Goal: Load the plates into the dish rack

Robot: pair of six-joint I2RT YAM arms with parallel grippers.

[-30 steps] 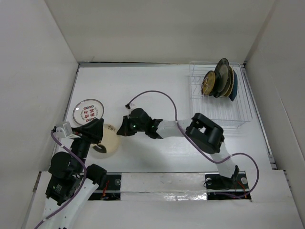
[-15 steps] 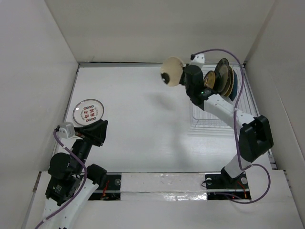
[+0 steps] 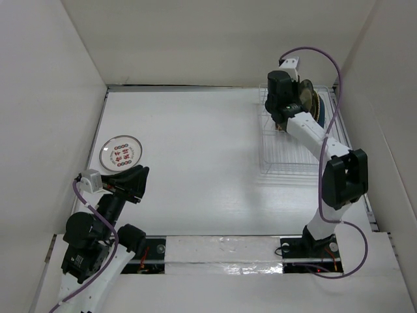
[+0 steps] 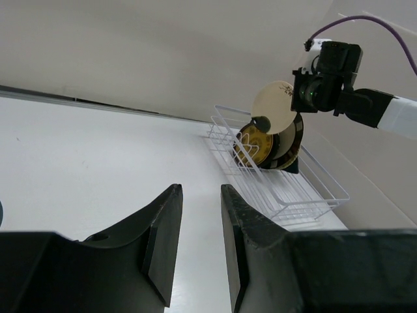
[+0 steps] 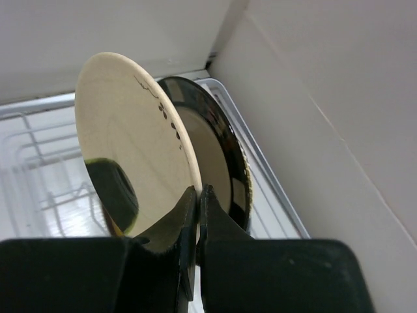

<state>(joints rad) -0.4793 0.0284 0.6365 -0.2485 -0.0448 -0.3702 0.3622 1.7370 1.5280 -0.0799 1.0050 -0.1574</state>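
Nearby: a white plate with red marks [image 3: 121,153] lies flat by the table's left edge, well apart from the rack. A purple cable [image 3: 326,65] arcs above the right arm.
In the way: a glossy black plate [image 5: 228,163] stands on edge right behind the held plate. A yellow-patterned plate [image 4: 254,145] leans lower down in front of it.
Rack: the dish rack [image 3: 296,160] sits at the table's far right corner. The standing plates crowd its far end, and its near end is bare wire.
Surface: the table [image 3: 195,130] is plain white, with a strip of crinkled silver tape [image 3: 221,249] along its near edge between the arm bases.
Room: flat white walls [image 3: 215,39] close in the left, far and right sides.
Right arm: stretched from its base along the right edge, elbow raised, wrist up over the rack's far end.
Right gripper [image 5: 197,195]: clamped on the upper rim of the cream plate [image 5: 130,143].
Cream plate: held upright on edge above the rack, just beside the black plate. Whether the two touch is hard to say from these views.
Left arm: folded back at the near left corner, wrist low over the table.
Left gripper [image 4: 200,192]: fingers parted with nothing between them, near the red-marked plate but apart from it.
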